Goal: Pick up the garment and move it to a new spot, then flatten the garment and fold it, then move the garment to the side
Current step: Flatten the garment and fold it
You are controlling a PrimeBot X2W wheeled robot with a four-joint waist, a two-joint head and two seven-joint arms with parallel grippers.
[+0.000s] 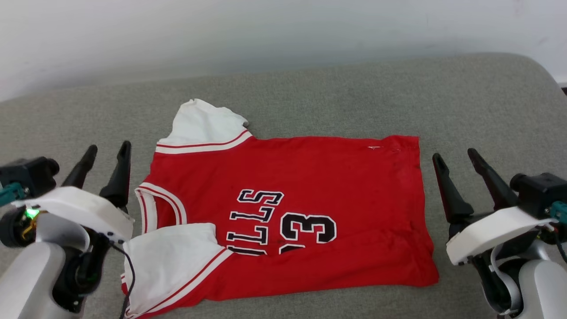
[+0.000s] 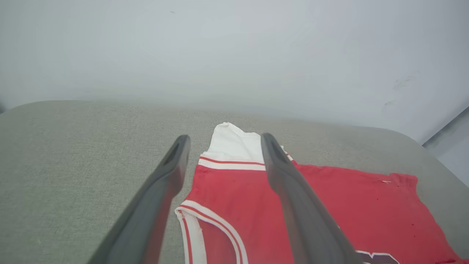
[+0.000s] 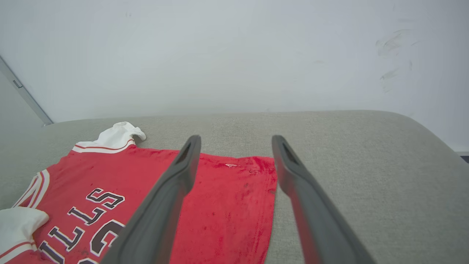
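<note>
The garment (image 1: 310, 190) is a red shirt with white sleeves and black lettering, spread on the grey cushion (image 1: 336, 97) with its neck toward the left and hem toward the right. Its near sleeve is folded over the front. My left gripper (image 1: 108, 153) hovers open just left of the collar, nothing between its fingers. On the other side, my right gripper (image 1: 456, 154) stands open beside the hem, also empty. The left wrist view looks over the garment (image 2: 329, 198) past the left gripper (image 2: 223, 139). The right wrist view shows the garment (image 3: 227, 205) behind the right gripper (image 3: 236, 138).
A pale wall (image 1: 266, 31) rises behind the cushion. The cushion's rounded right corner (image 1: 540, 71) falls away at the far right, with bare grey fabric beyond the shirt on all sides.
</note>
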